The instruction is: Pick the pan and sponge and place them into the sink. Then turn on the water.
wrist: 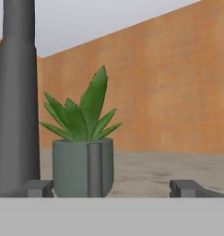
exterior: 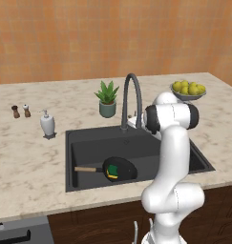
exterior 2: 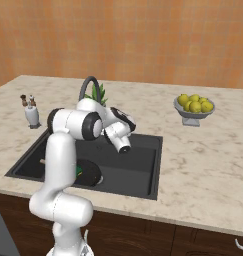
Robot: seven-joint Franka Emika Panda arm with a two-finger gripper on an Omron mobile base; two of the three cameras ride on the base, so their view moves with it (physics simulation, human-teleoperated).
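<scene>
we see pan (exterior: 118, 169) in sink (exterior: 89, 143), sponge (exterior: 112, 171) on pan | gripper (wrist: 111, 188) fingers wide apart, holding nothing, facing plant (wrist: 81, 152) beside faucet (exterior: 132, 97) | no water running

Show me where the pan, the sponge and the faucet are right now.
pan (exterior: 127, 170): left base view, on its black rim inside the sink.
sponge (exterior: 112, 171): left base view, on its green top, in the pan.
faucet (exterior: 131, 78): left base view, on its arched neck.

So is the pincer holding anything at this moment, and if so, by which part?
Nothing is held. The pincer stands open and empty near the faucet, facing the potted plant. The pan and sponge lie in the sink.
</scene>
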